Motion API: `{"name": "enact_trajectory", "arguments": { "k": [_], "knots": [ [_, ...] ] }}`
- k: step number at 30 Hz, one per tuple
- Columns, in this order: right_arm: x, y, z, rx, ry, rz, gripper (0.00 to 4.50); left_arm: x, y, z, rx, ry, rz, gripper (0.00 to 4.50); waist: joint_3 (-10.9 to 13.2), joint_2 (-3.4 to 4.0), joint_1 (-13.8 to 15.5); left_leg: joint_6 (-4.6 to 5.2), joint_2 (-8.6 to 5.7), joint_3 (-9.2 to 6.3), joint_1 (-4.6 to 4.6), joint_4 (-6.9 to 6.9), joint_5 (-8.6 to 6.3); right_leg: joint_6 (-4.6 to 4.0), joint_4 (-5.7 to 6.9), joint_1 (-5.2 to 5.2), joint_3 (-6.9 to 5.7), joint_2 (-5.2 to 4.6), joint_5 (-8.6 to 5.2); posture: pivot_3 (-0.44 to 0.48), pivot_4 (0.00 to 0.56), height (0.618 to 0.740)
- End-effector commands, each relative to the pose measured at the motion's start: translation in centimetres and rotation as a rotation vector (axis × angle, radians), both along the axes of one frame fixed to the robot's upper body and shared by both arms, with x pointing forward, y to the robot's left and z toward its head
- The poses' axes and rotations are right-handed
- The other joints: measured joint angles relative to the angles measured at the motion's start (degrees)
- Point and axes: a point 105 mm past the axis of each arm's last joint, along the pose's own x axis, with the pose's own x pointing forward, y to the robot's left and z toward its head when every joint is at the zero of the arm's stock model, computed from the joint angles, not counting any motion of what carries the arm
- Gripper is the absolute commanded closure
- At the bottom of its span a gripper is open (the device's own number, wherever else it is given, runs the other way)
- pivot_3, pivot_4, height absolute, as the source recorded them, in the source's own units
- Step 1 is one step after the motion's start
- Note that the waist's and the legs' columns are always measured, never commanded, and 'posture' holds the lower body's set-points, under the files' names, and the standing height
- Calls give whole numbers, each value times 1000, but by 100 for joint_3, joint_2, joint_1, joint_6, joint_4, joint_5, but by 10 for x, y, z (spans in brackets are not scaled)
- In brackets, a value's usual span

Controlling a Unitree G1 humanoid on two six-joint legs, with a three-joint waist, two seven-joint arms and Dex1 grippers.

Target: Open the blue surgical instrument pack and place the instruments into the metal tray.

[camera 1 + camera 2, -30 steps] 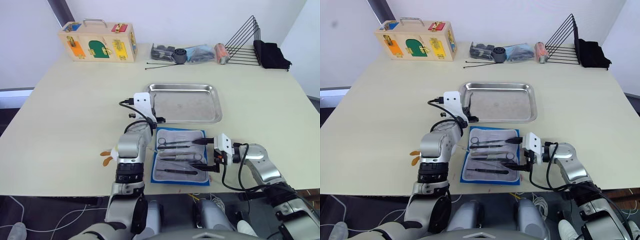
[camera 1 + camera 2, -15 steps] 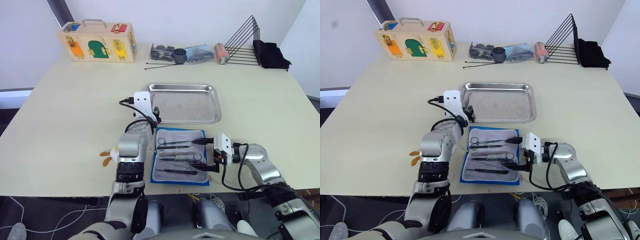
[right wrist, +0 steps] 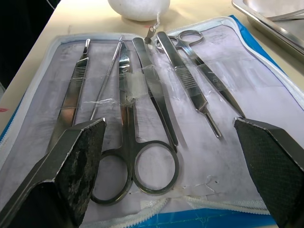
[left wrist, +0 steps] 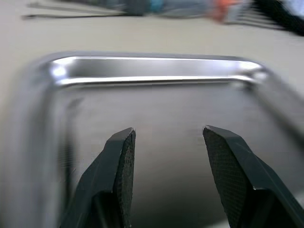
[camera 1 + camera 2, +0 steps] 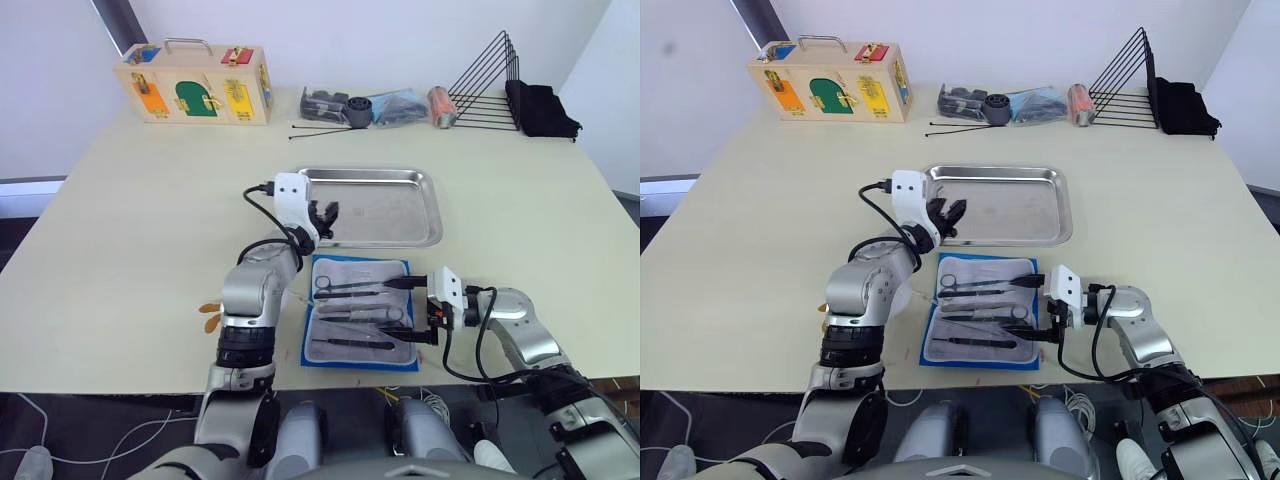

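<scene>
Instruments (image 3: 156, 85) lie in a row on the grey-white lining of the blue surgical instrument pack (image 5: 362, 313), which lies unzipped and spread flat on the table (image 5: 130, 220) just in front of the metal tray (image 5: 385, 208). They look thin, stiff and smooth, so probably light but slippery, and they sit flat against the fabric under clear bands, leaving little room beneath them. The ring handles of the scissor-like pieces, or a shaft pinched crosswise, seem the surest places to take hold. The right tool (image 3: 173, 156) rests at the pack's right edge with its fingers spread wide and empty. The left tool (image 4: 166, 156) hangs over the tray's near-left corner, also spread and empty.
</scene>
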Motion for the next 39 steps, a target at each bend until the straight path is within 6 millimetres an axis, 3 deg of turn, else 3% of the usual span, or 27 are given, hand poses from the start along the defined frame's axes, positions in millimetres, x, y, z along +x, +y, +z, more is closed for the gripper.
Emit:
{"name": "enact_trajectory", "arguments": {
  "k": [1, 9, 22, 25, 28, 39],
  "knots": [
    [-18, -6, -45, -115, 156, -20, 0, -20, -1, 22, 13, -154, -209, 2121, 0, 1, -22, 0, 1, 3, 2, -4, 0, -1, 0, 0, 3, 1, 0, 0, 150, 740],
    [-18, -8, -46, -119, 159, -22, 0, -57, 30, 22, 109, -187, -556, 2121, -3, -2, -12, 1, 1, 7, 5, -10, 0, -4, -4, -1, 2, -2, -2, 0, 150, 740],
    [-19, -10, -45, -116, 159, -21, 0, -103, 108, 37, 403, -162, -1019, 2121, -2, -7, 6, 2, 3, 19, 5, -22, 0, -11, -9, -3, -8, -4, -8, 0, 150, 740],
    [-19, -11, -45, -115, 159, -22, 0, -108, 115, 42, 445, -153, -1076, 1224, 0, -10, 8, 2, 5, 26, 2, -23, -1, -12, -12, -3, -11, -4, -9, 0, 150, 740],
    [-20, -12, -45, -114, 157, -17, 0, -116, 119, 47, 510, -120, -1142, 44, 2, -12, 8, 2, 7, 19, 2, -26, -1, -11, -12, -6, -7, -5, -9, 0, 150, 740],
    [-22, -18, -39, -99, 130, 43, 0, -120, 115, 47, 523, -115, -1233, 44, 6, -9, 70, 3, 5, 44, -2, -29, -1, -9, -12, -12, -5, -4, -10, 0, 150, 740]
  ]
}}
